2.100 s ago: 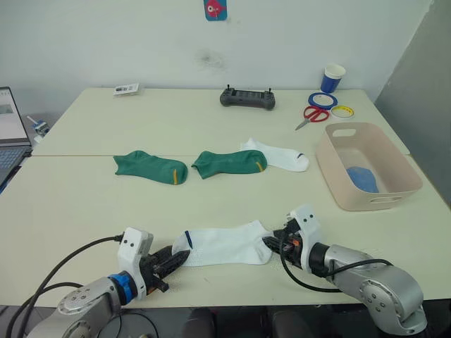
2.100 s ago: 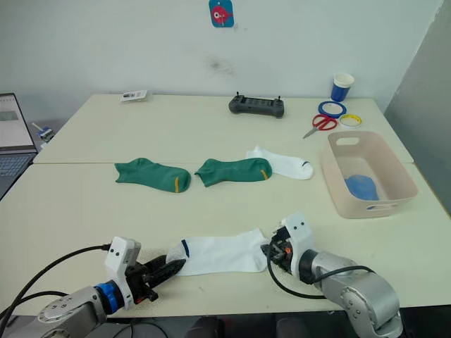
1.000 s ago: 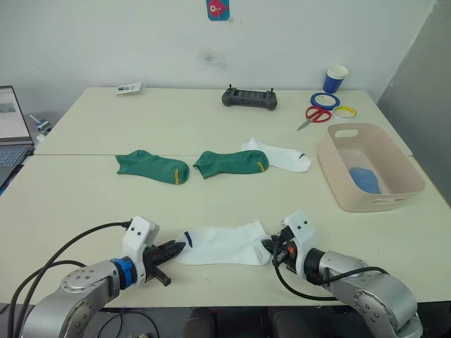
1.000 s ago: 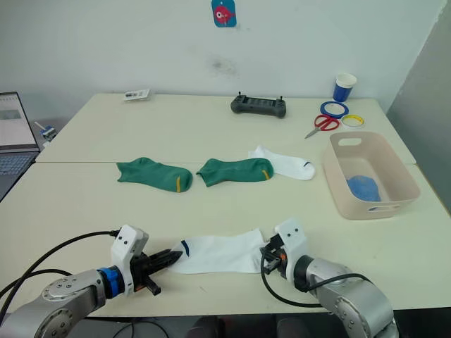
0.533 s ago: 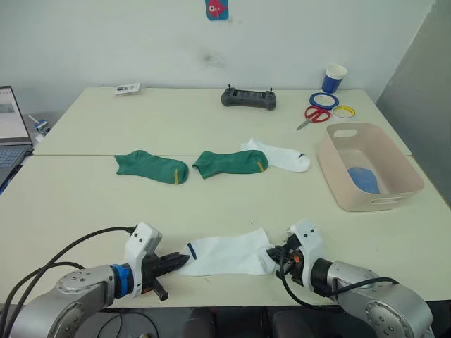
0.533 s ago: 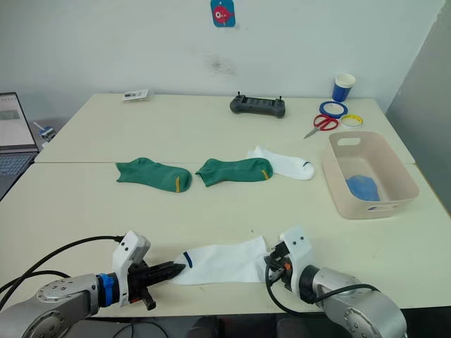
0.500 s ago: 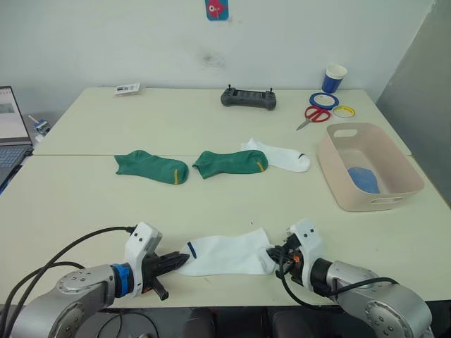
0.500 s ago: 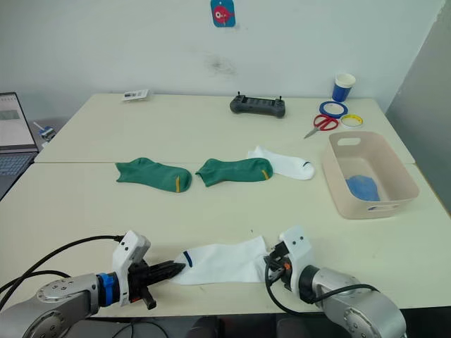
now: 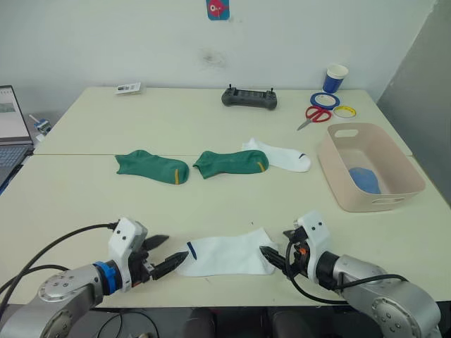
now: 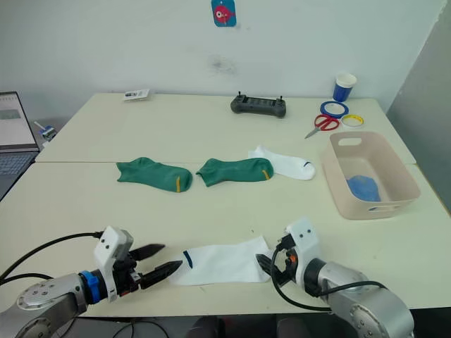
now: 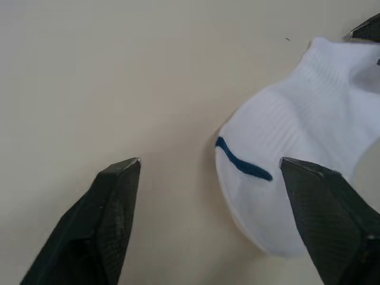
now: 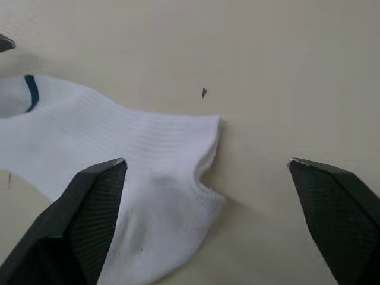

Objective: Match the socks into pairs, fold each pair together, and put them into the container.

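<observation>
Pale cream counter [image 9: 211, 204], with a seam running across near the middle. Near the front edge, 1 white sock [image 9: 229, 253] lying flat. Further back, 2 green socks [image 9: 151, 166] [image 9: 229, 163] in a row, with a second white sock [image 9: 278, 155] touching the right one. On the right, a pink-beige container [image 9: 337, 179]. Along the far side: a card [image 9: 127, 89], a black controller [image 9: 249, 98], red scissors [image 9: 313, 115], 2 tape rings [image 9: 323, 99] [image 9: 343, 111], a blue-and-white cup [image 9: 334, 78]. At the left edge, a laptop [image 9: 13, 134].
</observation>
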Robot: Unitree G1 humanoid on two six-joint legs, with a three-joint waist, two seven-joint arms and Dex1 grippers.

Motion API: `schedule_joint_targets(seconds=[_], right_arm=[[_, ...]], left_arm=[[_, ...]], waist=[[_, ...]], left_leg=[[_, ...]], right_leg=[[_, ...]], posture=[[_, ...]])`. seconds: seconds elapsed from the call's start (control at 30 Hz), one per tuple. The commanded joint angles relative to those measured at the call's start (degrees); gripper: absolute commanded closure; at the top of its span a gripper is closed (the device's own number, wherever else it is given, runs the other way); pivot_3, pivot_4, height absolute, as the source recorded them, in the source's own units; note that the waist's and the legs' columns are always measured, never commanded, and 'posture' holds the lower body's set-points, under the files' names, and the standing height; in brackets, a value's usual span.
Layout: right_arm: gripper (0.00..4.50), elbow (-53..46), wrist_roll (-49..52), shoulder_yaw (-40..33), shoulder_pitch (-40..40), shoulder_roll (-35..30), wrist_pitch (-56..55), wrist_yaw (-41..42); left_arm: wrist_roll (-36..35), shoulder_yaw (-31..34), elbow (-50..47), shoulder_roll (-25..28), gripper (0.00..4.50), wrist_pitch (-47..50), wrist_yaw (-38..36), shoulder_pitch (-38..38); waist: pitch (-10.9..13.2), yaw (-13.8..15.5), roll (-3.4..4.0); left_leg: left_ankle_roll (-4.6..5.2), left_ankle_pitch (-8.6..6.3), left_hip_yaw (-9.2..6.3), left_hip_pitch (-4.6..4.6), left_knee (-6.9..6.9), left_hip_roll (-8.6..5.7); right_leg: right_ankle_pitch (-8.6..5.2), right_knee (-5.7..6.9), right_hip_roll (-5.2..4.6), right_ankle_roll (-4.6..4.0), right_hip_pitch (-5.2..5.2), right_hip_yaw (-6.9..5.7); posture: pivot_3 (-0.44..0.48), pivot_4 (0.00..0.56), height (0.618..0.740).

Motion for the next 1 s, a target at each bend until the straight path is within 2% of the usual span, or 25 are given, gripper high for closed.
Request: schedule_joint_targets(seconds=[0.03,0.33,0.5,0.67,0.8,1.0], right_arm=[[0.0,-1.0,1.2,-3.0,-2.7,-0.3,-2.2,1.0],[0.0,-0.7,-0.9,-6.0,-5.1,-0.3,-6.0,-0.5],[0.0,3.1,-7.0,-5.9,-7.6,2.3,-10.3,-7.0],[0.0,13.1,-13.2,-6.5,-14.2,6.2,-12.8,-13.2],[0.0,21.2,-16.1,-6.1,-18.1,7.1,-16.5,-13.3],[0.0,38.7,-20.3,-7.0,-26.3,9.8,-25.8,-14.9]], left_arm=[[-0.5,0.0,2.9,1.9,0.02,-1.8,-2.2,-8.3],[-4.4,-9.1,5.4,2.8,0.02,1.5,-9.4,-30.2],[-5.4,-12.5,7.9,4.3,0.02,3.0,-15.0,-39.0],[-5.4,-13.6,7.9,4.3,0.02,2.7,-17.2,-40.7],[-3.6,-14.2,9.4,4.1,0.02,0.4,-18.6,-39.3],[-3.0,-14.4,11.3,1.5,0.02,0.6,-16.7,-41.5]], waist=[[0.0,0.1,0.0],[0.0,-0.3,-0.01],[0.0,-0.6,-0.01],[0.0,-1.3,-0.01],[0.0,-1.3,0.01],[0.0,-1.4,0.02]], left_leg=[[0.0,0.0,-0.02,0.0,0.01,-0.01],[0.02,-0.01,0.11,-0.18,-0.02,-0.02],[0.02,-0.01,0.0,-0.25,-0.02,0.0],[0.02,0.0,0.05,-0.2,0.05,-0.01],[0.03,0.0,0.02,-0.2,0.04,0.0],[0.03,0.0,0.03,-0.21,0.09,-0.01]], right_leg=[[0.0,0.01,0.01,0.0,0.01,-0.02],[0.16,-0.11,0.04,0.51,-0.07,0.1],[0.16,-0.06,0.11,0.5,-0.1,0.02],[0.17,0.05,0.12,0.5,-0.1,0.09],[0.17,0.07,0.13,0.49,-0.1,0.06],[0.18,0.08,0.13,0.47,-0.1,0.08]], posture=[[0.0,0.15,0.74],[0.0,0.15,0.74],[0.0,0.15,0.74],[0.0,0.15,0.74],[0.0,0.15,0.74],[0.0,0.15,0.74]])
